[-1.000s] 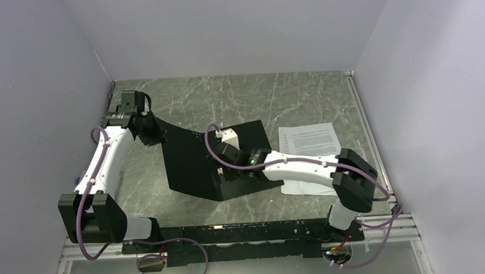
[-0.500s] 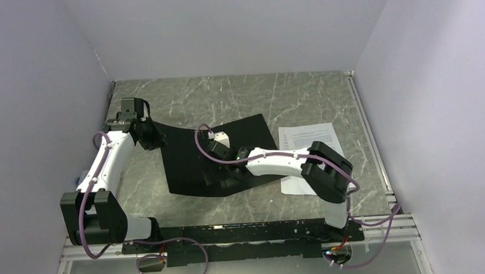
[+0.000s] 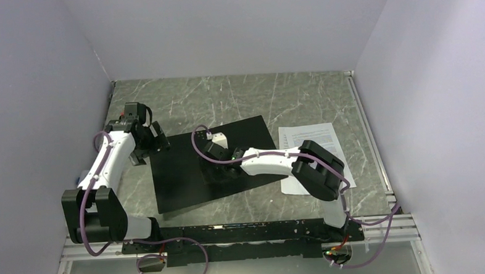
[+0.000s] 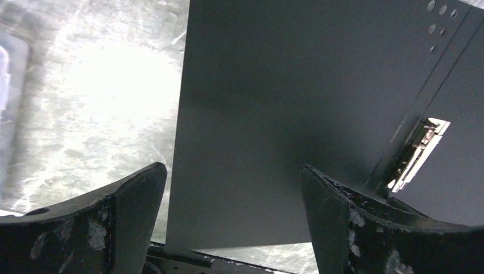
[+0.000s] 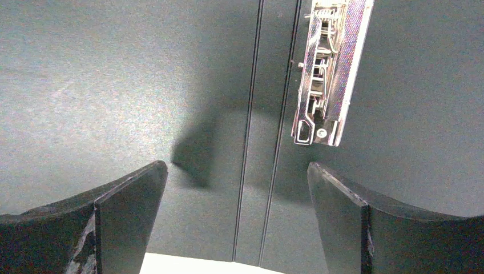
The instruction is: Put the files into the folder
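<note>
While the folder (image 3: 180,177) is seen from above lying open left of the files (image 3: 311,140), its metal clip (image 5: 328,74) is resolved only by the wrist views. The left gripper (image 4: 231,171) and right gripper (image 5: 237,168) are spread wide and empty.

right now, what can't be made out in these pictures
- White printed paper sheets: text too small to read in the top view; near part hidden by the right arm.
- Silver metal clip: upper end cut off by the right wrist view's top edge.
- Flat black open folder: its middle hidden under the right arm in the top view; outer cover faces down, unseen.
</note>
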Available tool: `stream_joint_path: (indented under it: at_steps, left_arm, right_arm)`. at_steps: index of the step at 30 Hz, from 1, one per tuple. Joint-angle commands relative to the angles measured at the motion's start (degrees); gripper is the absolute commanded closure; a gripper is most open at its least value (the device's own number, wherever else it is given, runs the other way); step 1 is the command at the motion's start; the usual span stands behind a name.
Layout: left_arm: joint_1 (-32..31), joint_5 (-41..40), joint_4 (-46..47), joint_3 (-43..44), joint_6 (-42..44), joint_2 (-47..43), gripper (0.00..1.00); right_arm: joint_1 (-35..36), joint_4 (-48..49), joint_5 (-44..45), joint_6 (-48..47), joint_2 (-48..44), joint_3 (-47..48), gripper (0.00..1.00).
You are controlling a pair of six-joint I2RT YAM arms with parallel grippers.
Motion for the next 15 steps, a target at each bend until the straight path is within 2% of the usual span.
stream_joint_path:
  at_steps: [1, 6, 15]
  left_arm:
    - [-0.10, -4.97, -3.41, 3.92, 2.21, -3.56, 0.07]
    - [-0.10, -4.62, -7.55, 6.57, 4.45, -5.56, 0.07]
    - [-0.10, 0.69, -10.94, 8.07, 6.40, -11.95, 0.07]
  right_arm:
    - [0.21, -2.51, 2.03, 0.19, 2.94, 0.77, 0.01]
    - [0.59, -5.08, 3.62, -1.03, 4.98, 1.81, 0.02]
    - [2.79, -13.05, 7.35, -1.92, 10.60, 5.32, 0.02]
